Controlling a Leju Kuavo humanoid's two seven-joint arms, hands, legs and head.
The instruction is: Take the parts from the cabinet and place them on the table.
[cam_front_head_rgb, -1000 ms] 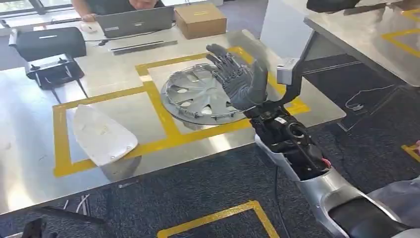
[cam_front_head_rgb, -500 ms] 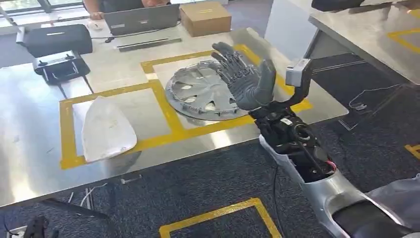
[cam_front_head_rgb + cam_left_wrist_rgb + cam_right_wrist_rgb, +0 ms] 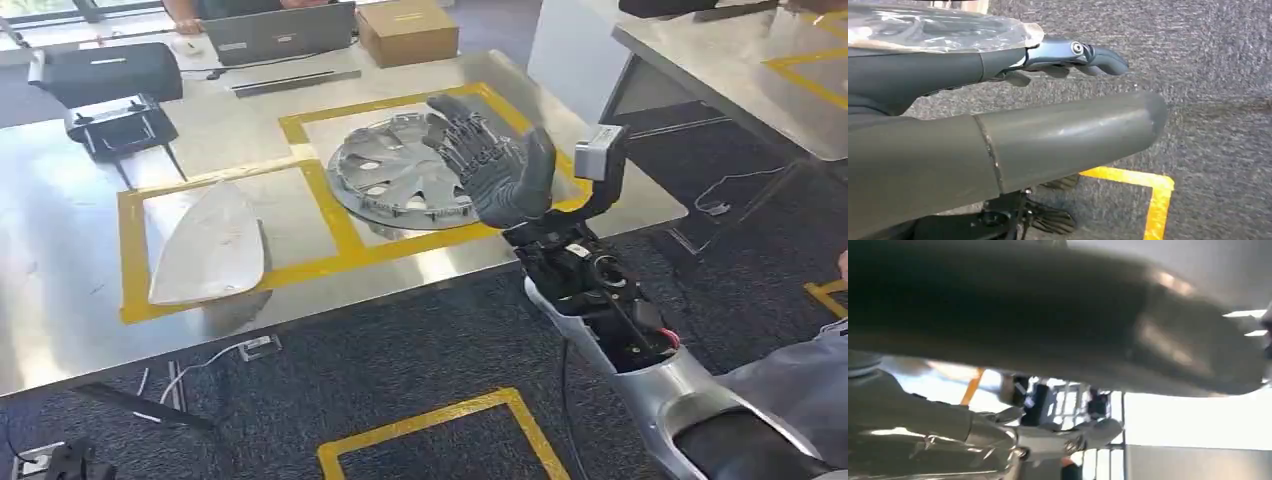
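Closest to the robot is the dark grey carpet floor (image 3: 380,370) with a yellow tape corner (image 3: 440,430) stuck on it. A white cable (image 3: 200,362) lies on the carpet just below the bench edge.

The robot's right hand (image 3: 495,165) is held up in the air, over the near right part of the shiny silver metal bench (image 3: 60,300). Its dark fingers (image 3: 455,125) are spread apart and it holds nothing. The silver right arm (image 3: 640,370) comes up from the bottom right corner.

The left hand (image 3: 1068,50) shows in the left wrist view, hanging over the carpet. Its fingers are stretched out and nothing is in it.

On the bench, yellow tape (image 3: 330,215) marks two boxes side by side. The white, smooth, pointed plastic cover (image 3: 205,245) lies flat in the left box. The round silver wheel cover with many spokes (image 3: 400,180) lies flat in the right box, partly hidden behind the raised right hand.

Farther back on the bench, to the left, sit a black controller with little sticks (image 3: 120,125) and a black case (image 3: 105,70). At the far edge are a grey laptop (image 3: 280,30) and a brown cardboard box (image 3: 405,30). A person (image 3: 200,8) sits behind the laptop.
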